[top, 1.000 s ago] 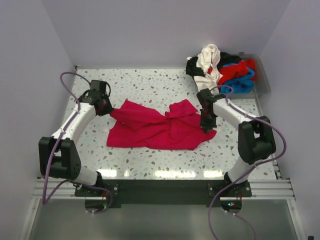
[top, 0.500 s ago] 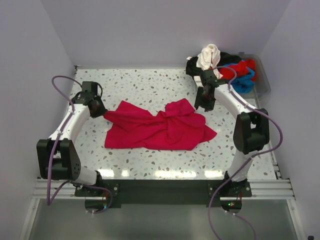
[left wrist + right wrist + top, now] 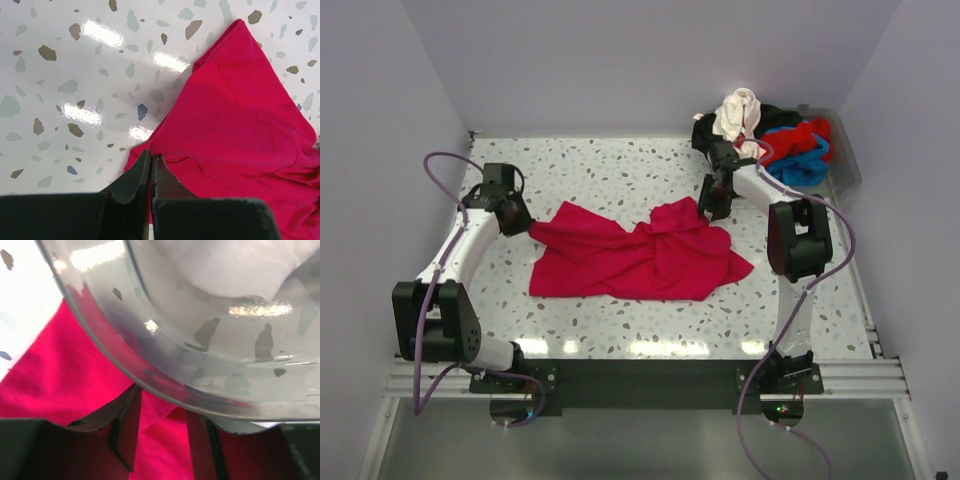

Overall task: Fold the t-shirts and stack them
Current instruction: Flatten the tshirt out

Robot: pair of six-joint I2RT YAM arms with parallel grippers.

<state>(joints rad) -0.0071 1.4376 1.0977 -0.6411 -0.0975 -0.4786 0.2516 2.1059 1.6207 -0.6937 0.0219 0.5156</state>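
Observation:
A large crimson-pink t-shirt (image 3: pixel 640 258) lies crumpled on the speckled table, also filling the lower right of the left wrist view (image 3: pixel 240 125). My left gripper (image 3: pixel 523 224) is shut on its left corner, the cloth pinched between the closed fingertips (image 3: pixel 151 160). My right gripper (image 3: pixel 706 206) hovers over the shirt's far right sleeve with its jaws apart; a crimson fold (image 3: pixel 165 440) lies between the fingers (image 3: pixel 127 425). More t-shirts are heaped at the back right: cream-white (image 3: pixel 738 115), black (image 3: pixel 705 135), red (image 3: pixel 800 138) and blue (image 3: pixel 802 170).
The clear grey plastic bin (image 3: pixel 848 165) holds the heap in the back right corner; its curved clear wall (image 3: pixel 165 360) crosses the right wrist view just beyond the fingers. White walls close the table (image 3: pixel 620 170) on three sides.
My right gripper let go of the shirt's right side, opened and moved back to the far sleeve. My left gripper drew the left corner a little outward, then held still.

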